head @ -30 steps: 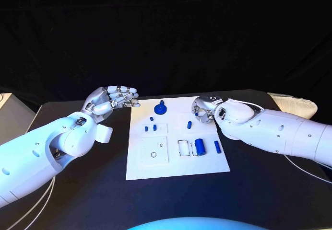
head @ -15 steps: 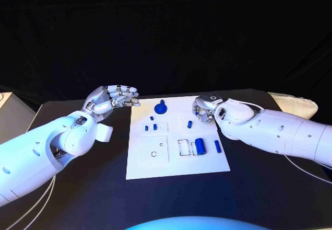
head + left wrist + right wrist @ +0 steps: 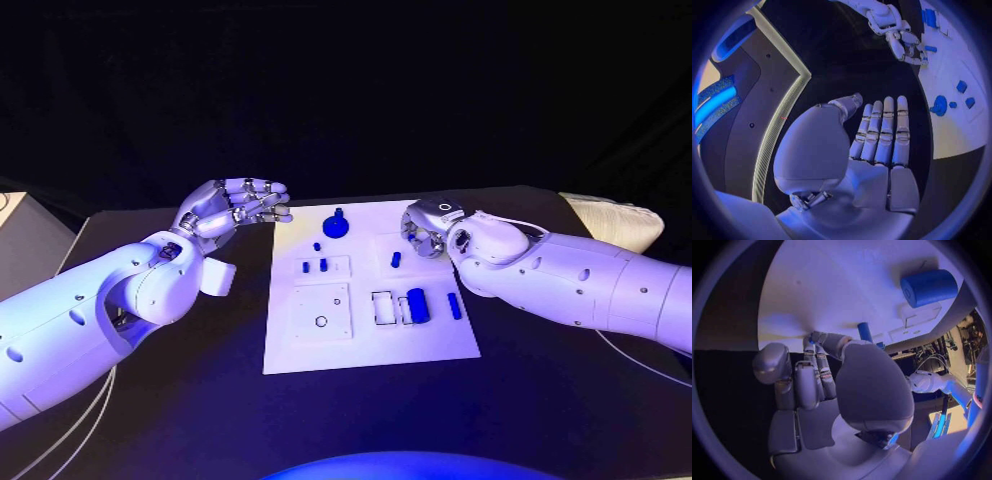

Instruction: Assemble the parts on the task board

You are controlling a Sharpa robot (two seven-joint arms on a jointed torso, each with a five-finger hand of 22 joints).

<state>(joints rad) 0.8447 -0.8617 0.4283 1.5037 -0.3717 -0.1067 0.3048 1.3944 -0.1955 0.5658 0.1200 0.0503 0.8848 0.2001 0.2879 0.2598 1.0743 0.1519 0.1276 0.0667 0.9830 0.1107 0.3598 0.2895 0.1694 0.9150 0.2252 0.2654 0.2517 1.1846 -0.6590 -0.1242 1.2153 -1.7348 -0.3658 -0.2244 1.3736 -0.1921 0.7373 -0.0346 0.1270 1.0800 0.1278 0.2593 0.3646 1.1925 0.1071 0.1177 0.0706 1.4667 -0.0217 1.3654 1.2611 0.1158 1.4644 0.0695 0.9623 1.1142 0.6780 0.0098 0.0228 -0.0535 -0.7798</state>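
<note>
The white task board [image 3: 433,345] lies in the middle of the table. On it are a round blue knob [image 3: 335,226], a short pin [image 3: 395,259], a thick cylinder [image 3: 417,305] and a long bar [image 3: 453,306]. My right hand [image 3: 427,228] is over the board's far right corner. In the right wrist view its fingertips [image 3: 817,337] touch the board [image 3: 848,280] beside the pin [image 3: 864,331]; a blue speck shows there, and a grip is unclear. My left hand [image 3: 238,205] hovers off the board's far left corner, its palm [image 3: 873,150] bare.
Two small blue pieces [image 3: 315,266] and a tiny pin [image 3: 316,246] sit on the board's left half. A white object [image 3: 613,215] lies at the table's far right edge. Black table [image 3: 173,400] surrounds the board.
</note>
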